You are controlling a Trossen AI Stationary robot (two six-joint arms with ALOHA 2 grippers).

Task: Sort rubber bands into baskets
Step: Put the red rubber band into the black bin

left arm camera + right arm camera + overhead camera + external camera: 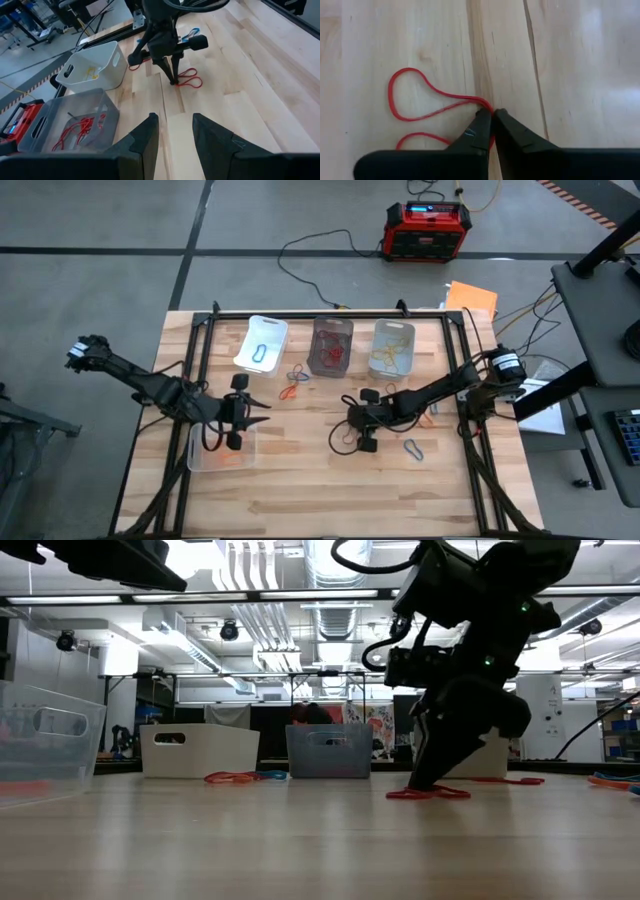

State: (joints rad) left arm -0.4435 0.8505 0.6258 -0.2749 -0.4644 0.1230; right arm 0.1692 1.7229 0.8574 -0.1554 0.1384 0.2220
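My right gripper (491, 116) is down at the table's middle (356, 420), shut on a red rubber band (420, 105) that lies on the wood. It also shows in the low view (430, 786) and the left wrist view (174, 80). My left gripper (175, 131) is open and empty, above a clear basket (220, 448) at the near left that holds orange bands. Along the far edge stand a white basket (262, 343) with a blue band, a smoky dark basket (331, 345) with red bands, and a white basket (392, 347) with yellowish bands. My right gripper pinches the red band between its two fingertips where the strands of its loops run together (481, 102). The fingers come from above, pointing down at the table. The band's loops (432, 794) lie slack and flat on the wood.
Loose bands lie on the table: red-orange (289, 393) and blue (298, 375) ones before the far baskets, an orange one (431, 408) and a blue one (414, 448) to the right. A black frame (330, 313) borders the table. A red-and-black box (427, 230) stands on the floor beyond.
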